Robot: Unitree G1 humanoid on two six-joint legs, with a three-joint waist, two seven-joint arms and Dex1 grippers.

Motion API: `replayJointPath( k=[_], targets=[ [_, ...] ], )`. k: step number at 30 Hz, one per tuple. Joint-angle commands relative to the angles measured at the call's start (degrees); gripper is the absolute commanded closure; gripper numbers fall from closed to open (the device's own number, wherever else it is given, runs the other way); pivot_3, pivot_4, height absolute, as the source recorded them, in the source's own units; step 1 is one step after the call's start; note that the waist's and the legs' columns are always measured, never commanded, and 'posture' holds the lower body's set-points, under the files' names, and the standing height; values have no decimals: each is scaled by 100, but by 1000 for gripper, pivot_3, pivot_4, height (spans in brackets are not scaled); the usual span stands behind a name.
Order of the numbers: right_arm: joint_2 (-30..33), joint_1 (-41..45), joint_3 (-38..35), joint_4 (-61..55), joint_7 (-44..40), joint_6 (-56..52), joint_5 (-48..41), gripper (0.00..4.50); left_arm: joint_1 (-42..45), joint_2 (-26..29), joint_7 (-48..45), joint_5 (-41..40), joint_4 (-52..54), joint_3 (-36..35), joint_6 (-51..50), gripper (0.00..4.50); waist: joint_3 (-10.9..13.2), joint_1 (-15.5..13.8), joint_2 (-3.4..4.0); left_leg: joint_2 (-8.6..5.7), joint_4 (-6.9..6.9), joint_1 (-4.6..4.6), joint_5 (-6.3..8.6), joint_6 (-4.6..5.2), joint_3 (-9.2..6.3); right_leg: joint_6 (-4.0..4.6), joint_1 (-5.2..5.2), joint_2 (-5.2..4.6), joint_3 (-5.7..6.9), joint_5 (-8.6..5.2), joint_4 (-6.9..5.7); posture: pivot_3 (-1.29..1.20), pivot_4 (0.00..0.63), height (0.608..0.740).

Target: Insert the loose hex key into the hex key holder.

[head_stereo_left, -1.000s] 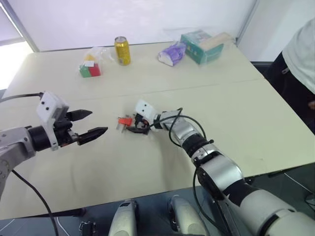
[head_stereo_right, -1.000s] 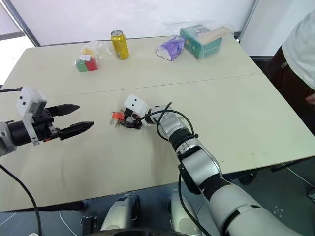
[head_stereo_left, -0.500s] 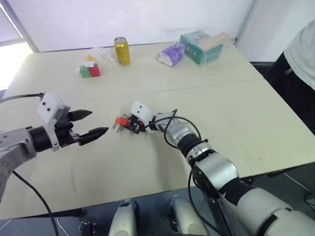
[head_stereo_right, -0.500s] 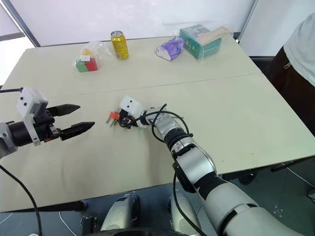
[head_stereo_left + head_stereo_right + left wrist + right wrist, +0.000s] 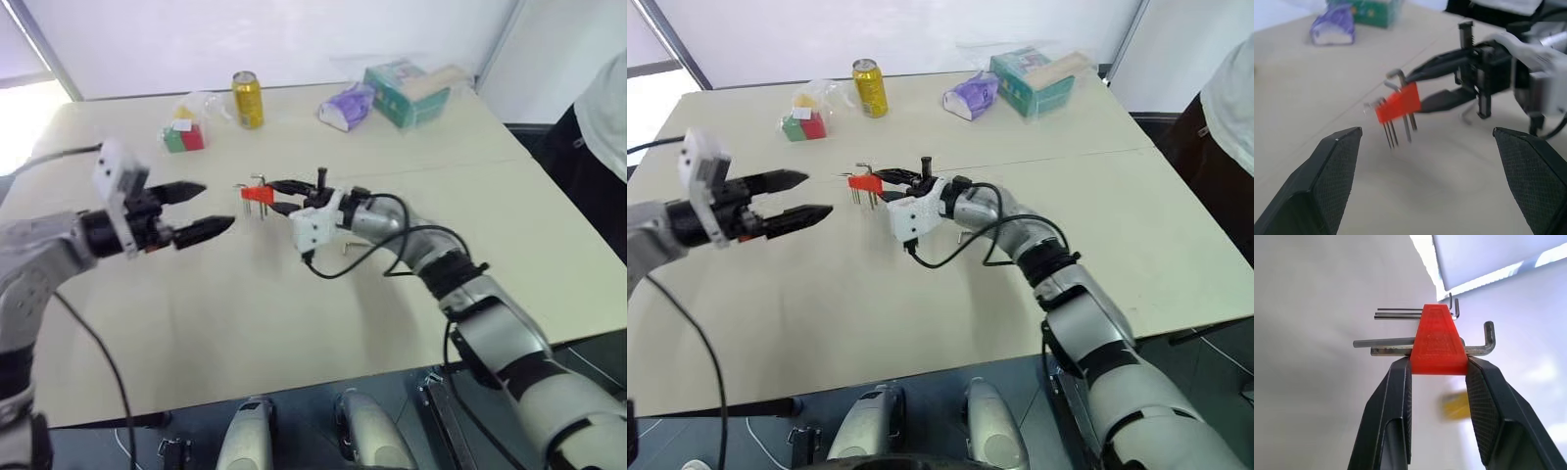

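The hex key holder [image 5: 1439, 340] is bright orange-red with grey metal keys, clamped by black textured fingers [image 5: 1484, 401] (cross-hatched pads), over a pale beige table [image 5: 294, 313].

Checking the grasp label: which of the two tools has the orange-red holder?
The right tool, clamped on the hex key holder; the left tool stands open and empty.

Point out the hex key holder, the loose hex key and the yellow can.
hex key holder [image 5: 1399, 105]: left wrist view, orange-red face of the block.
loose hex key [image 5: 355, 246]: left eye view, shaft lying on the table.
yellow can [image 5: 247, 101]: left eye view, its side wall.
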State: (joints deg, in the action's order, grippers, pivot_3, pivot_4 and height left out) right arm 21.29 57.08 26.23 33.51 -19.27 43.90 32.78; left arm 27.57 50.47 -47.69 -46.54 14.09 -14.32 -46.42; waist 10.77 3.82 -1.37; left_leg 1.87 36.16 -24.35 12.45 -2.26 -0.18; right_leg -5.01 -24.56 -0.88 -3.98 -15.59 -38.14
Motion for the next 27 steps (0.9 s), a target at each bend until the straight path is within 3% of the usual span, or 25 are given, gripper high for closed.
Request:
replayJointPath(
  k=[1,8,14,27],
  targets=[
    [288,128,-219,-720,102,569,-92,3511,810,-205,-184,1,-463,175,110,0,-1,15,-2,0,1,1,0,0,-1,0,0,1,0,0,0,0,150,740],
    [662,296,-394,-930,-101,825,-384,3511,1631,-644,-554,0,-1015,513,85,0,-1,13,-2,-1,5,2,-1,1,4,0,2,-1,-5,0,-2,0,150,740],
    [700,415,-423,-826,-303,973,-697,3511,1455,-642,-972,30,-781,698,126,0,0,16,-2,0,4,2,-1,1,3,0,2,-1,-5,0,-2,0,150,740],
    [661,564,-497,-607,-600,1009,-1121,3511,1326,-750,-899,94,-637,525,187,0,-1,1,-2,0,9,2,-3,1,3,0,4,-4,-5,0,-5,0,150,740]
  ],
)
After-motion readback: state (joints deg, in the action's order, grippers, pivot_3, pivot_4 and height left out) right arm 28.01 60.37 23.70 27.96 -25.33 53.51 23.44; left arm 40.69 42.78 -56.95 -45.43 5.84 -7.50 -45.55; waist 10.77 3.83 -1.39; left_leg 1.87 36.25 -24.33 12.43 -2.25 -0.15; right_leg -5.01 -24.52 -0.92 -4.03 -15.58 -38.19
